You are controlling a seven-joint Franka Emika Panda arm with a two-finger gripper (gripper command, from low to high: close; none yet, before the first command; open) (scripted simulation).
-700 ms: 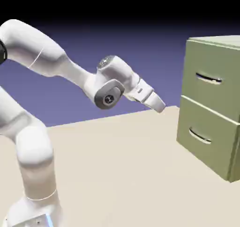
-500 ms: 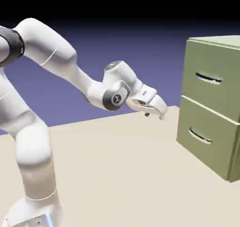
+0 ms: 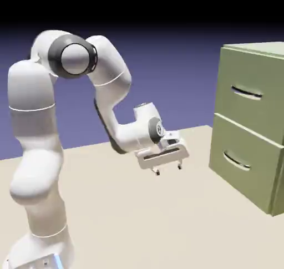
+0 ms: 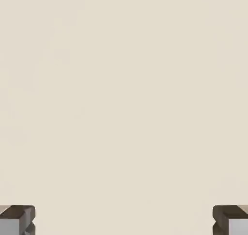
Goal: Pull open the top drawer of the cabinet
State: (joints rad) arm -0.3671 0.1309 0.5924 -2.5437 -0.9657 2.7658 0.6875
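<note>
We see the claw [image 3: 168, 169] spread wide and empty, pointing down at the bare surface [image 3: 138, 218]. Its hand camera shows only that beige plane, with the two fingertips [image 4: 17, 218] at the frame's lower corners. The cabinet [image 3: 249, 126] stands to the right in the exterior view, well apart from the claw. Its top drawer [image 3: 250, 96] is closed. The silver handle [image 3: 247, 92] lies to the right of the claw and higher up, its long axis running level across the drawer front. We judge that the claw must rise, turn toward the front, and straddle that bar across its length.
</note>
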